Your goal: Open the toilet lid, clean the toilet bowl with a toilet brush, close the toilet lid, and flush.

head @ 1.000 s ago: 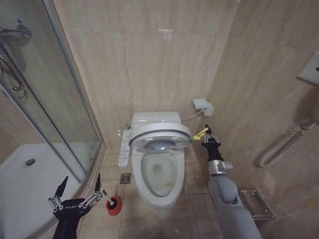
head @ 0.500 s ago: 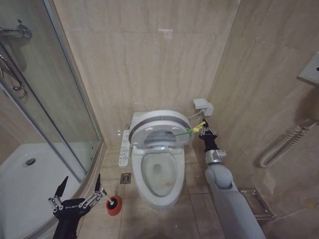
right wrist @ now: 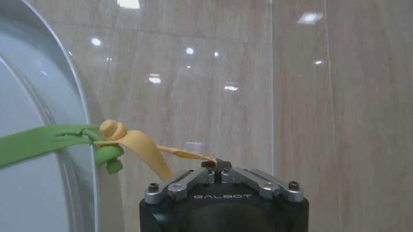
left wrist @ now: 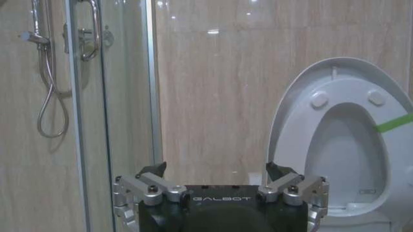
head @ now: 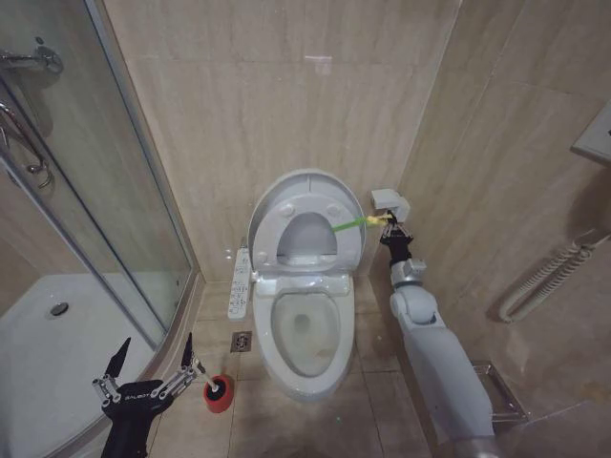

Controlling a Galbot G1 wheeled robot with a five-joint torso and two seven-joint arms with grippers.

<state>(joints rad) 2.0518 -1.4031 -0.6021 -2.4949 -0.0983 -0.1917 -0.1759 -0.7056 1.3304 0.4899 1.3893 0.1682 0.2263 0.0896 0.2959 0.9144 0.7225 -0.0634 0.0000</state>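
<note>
Lid-opening step: right tool (head: 390, 226), pressed together pinching the yellow strap (right wrist: 139, 147), holds the toilet lid (head: 304, 221) upright; left tool (head: 153, 374) spread beside the toilet brush (head: 216, 390), the likely next grasp.

We note a beige tiled floor (head: 377, 355) carrying the toilet bowl (head: 304, 334); a red cup (head: 218, 392) stands left of it, a floor drain (head: 240, 342) between them.
</note>
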